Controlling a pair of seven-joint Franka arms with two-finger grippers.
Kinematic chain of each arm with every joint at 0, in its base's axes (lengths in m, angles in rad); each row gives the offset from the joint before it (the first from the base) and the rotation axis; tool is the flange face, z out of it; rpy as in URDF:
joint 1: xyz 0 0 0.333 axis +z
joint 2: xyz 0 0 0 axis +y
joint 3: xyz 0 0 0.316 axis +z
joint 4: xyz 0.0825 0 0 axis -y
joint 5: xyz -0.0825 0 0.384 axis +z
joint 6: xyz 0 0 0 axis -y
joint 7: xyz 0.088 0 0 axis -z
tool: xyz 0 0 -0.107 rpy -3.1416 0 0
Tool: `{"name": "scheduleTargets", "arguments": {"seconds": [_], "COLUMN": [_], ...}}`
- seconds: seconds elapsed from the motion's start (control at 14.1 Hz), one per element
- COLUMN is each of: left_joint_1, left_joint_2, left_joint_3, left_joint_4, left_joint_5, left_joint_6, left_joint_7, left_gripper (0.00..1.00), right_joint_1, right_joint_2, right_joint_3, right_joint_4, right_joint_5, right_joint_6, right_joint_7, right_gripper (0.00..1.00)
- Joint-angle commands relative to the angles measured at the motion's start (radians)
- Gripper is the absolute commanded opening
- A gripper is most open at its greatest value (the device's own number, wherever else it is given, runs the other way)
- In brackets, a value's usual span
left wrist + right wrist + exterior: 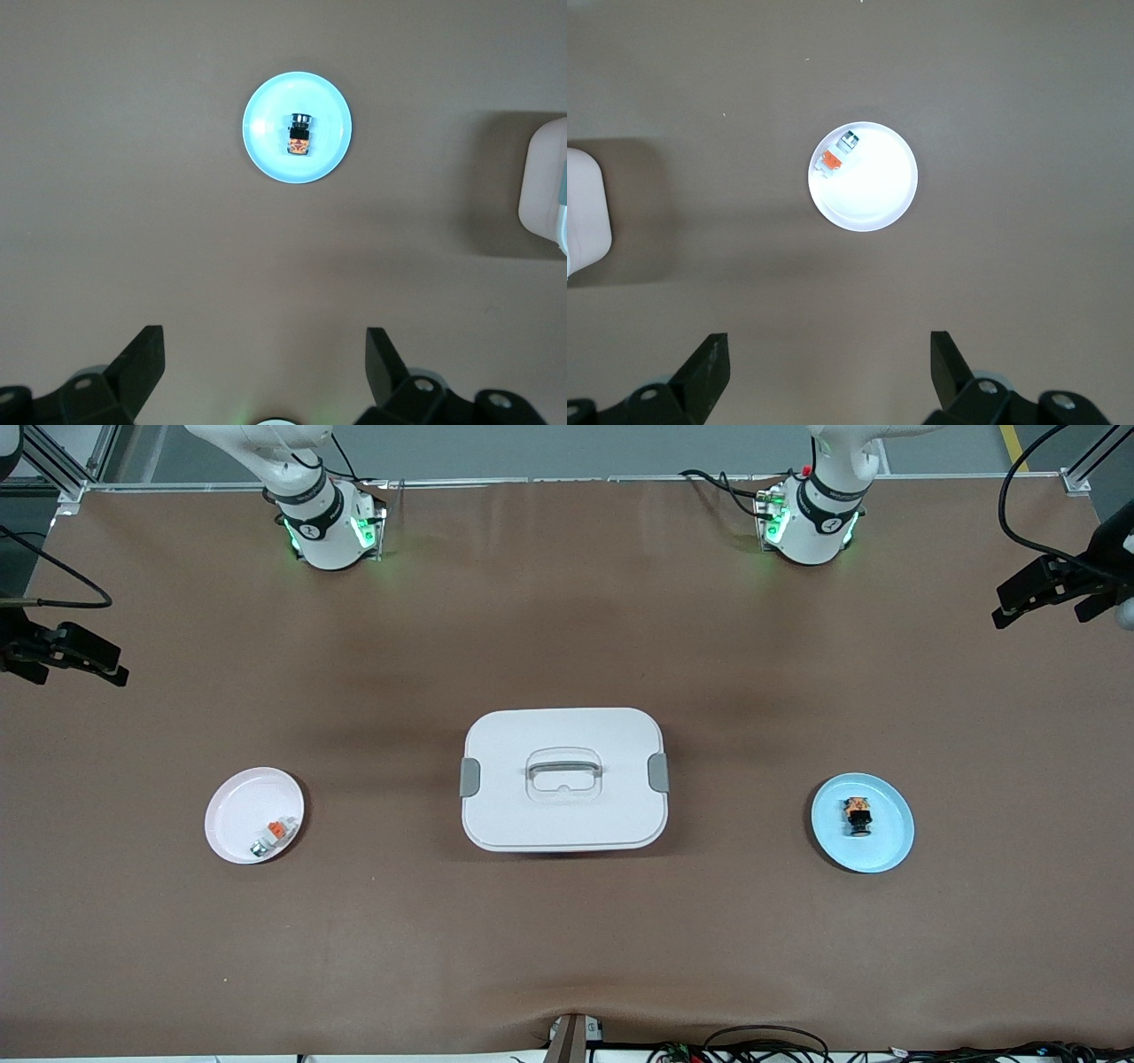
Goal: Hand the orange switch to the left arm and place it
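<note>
my left gripper [261,372] spread high over the worktop [567,939], my right gripper [828,372] spread too, orange switch [857,816] on blue plate [890,850], box [564,779] mid-worktop

Open right pincer [828,376] above white plate [877,190].

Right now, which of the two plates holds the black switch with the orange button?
The light blue plate toward the left arm's end holds the orange switch. The white plate holds only a white-grey part with an orange tab.
</note>
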Motion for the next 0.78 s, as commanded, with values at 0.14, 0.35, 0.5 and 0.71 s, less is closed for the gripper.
{"name": "scheduleTargets", "arguments": {"seconds": [0.14,0.35,0.5,0.71], "left_joint_1": [-0.074,-0.082,-0.074,-0.072], "left_joint_2": [-0.016,-0.014,-0.014,-0.013], "left_joint_3": [0.009,-0.008,-0.008,-0.008], "left_joint_4": [-0.002,0.000,0.001,0.015], "left_joint_5": [-0.018,-0.018,-0.018,-0.018], "left_joint_6": [0.018,0.010,0.010,0.007], "left_joint_7": [-0.108,-0.122,-0.104,-0.100], "left_gripper": [1.00,1.00,1.00,1.00], "right_joint_1": [-0.012,-0.015,-0.023,-0.029], "right_joint_2": [-0.016,-0.016,-0.016,-0.016], "right_joint_3": [0.013,0.010,0.007,0.006], "right_joint_4": [-0.003,-0.003,-0.004,-0.005], "right_joint_5": [0.003,0.007,0.027,0.030], "right_joint_6": [-0.010,-0.010,-0.010,-0.012], "right_joint_7": [0.000,-0.002,-0.023,-0.042], "right_gripper": [1.00,1.00,1.00,1.00]}}
